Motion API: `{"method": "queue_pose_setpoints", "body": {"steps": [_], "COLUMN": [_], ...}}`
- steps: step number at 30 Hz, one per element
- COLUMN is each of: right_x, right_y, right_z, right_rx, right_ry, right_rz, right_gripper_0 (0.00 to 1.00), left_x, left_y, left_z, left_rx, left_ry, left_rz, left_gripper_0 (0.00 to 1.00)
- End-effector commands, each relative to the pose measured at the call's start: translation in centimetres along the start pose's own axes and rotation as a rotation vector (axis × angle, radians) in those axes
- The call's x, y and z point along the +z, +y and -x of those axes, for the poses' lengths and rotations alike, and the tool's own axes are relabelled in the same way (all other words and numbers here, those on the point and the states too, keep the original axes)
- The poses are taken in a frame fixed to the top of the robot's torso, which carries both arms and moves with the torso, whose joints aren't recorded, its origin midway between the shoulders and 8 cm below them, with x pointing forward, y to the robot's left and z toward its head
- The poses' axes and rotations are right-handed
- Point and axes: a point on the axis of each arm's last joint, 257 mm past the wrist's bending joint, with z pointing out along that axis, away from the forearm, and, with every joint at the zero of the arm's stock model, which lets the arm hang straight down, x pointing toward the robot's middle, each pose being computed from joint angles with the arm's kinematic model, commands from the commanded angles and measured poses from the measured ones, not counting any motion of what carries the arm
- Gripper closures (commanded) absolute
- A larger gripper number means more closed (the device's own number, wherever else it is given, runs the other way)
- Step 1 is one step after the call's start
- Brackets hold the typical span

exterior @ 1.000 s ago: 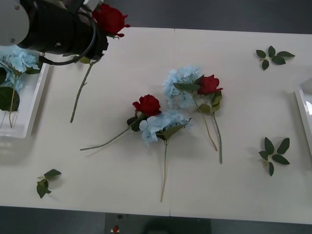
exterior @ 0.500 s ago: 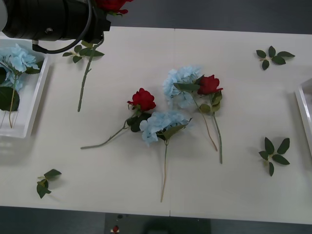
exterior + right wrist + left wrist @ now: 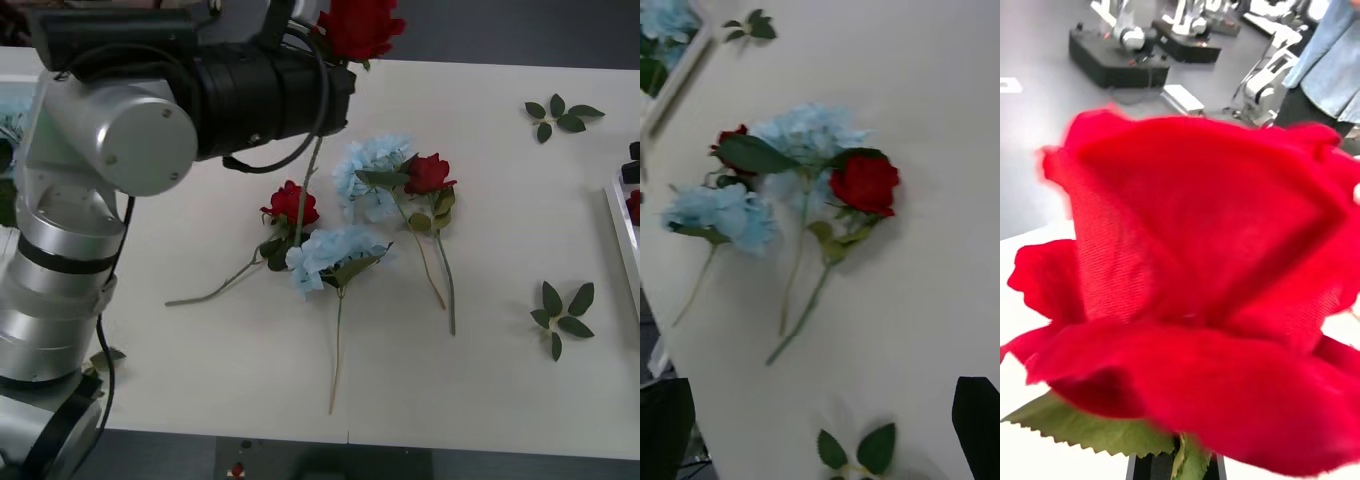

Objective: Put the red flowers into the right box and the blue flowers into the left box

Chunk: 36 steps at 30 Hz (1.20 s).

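The left hand [image 3: 322, 60] is raised above the far middle of the bench [image 3: 250, 370], gripping a red rose [image 3: 358, 25] just under its head. The head stands above the hand and the stem [image 3: 305, 190] hangs down over the flowers on the bench. In the left wrist view the rose head [image 3: 1202, 277] is very close, with a green leaf [image 3: 1097, 427] beneath it.

Two more red roses lie mid-bench, one [image 3: 290, 205] left of the pile and one [image 3: 428, 173] to its right. Two blue flowers lie between and just beside them, the upper [image 3: 372, 170] touching the right rose, the lower [image 3: 325, 255] next to the left rose.

The right hand [image 3: 824, 427] is open, hovering off to the side of this pile, its dark fingers [image 3: 977, 420] at the two corners. The right box [image 3: 622, 240] sits at the bench's right edge. The left box [image 3: 674, 71] shows in the right wrist view with a blue flower [image 3: 662, 19] inside. Loose leaf sprigs [image 3: 562, 318] lie around.
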Motion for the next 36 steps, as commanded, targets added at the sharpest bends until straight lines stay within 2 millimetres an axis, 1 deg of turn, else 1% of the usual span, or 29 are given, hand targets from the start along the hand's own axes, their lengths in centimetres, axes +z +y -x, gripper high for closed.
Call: {"method": "queue_pose_setpoints", "body": {"steps": [1,4,6,8,11,14,19,24,25,29,33,35,36], "right_x": [-0.1,0.4,0.8,1.4,2.3,3.3,4.3,5.5,5.8,7.7,10.1,10.9,11.6], "right_y": [3.6,5.7,6.8,8.3,9.6,10.8,12.6,13.7,14.0,14.5,15.0,15.2,15.5], "right_z": [3.9,4.9,5.5,6.2,6.6,6.9,7.6,8.7,9.2,10.4,11.9,12.3,12.6], "right_rx": [-0.089,-0.113,-0.122,-0.128,-0.119,-0.092,-0.015,0.025,0.027,0.044,0.061,0.069,0.074], "right_ry": [-0.099,-0.157,-0.193,-0.230,-0.253,-0.273,-0.290,-0.301,-0.309,-0.317,-0.329,-0.330,-0.327], "right_rz": [0.116,0.203,0.251,0.316,0.375,0.434,0.525,0.573,0.581,0.588,0.589,0.589,0.590], "right_gripper_0": [0.00,0.00,0.00,0.00,0.00,0.00,0.00,0.00,0.00,0.00,0.00,0.00,0.00], "left_x": [1.1,1.9,2.3,2.3,2.4,3.2,4.6,5.2,5.3,5.4,5.3,5.2,5.2], "left_y": [-3.8,-5.8,-6.9,-8.1,-8.8,-9.2,-8.9,-8.7,-8.8,-8.6,-8.1,-7.9,-7.6], "left_z": [3.4,4.7,5.9,7.5,8.6,9.8,10.3,9.9,9.8,9.6,10.0,10.1,10.3], "left_rx": [-0.039,-0.066,-0.102,-0.173,-0.228,-0.327,-0.350,-0.368,-0.374,-0.402,-0.438,-0.477,-0.511], "left_ry": [-0.095,-0.132,-0.163,-0.200,-0.224,-0.275,-0.289,-0.274,-0.269,-0.263,-0.286,-0.290,-0.300], "left_rz": [-0.040,-0.054,-0.067,-0.093,-0.110,-0.141,-0.142,-0.143,-0.146,-0.151,-0.161,-0.172,-0.173], "left_gripper_0": [1.00,1.00,1.00,1.00,1.00,1.00,1.00,1.00,1.00,1.00,1.00,1.00,1.00]}}
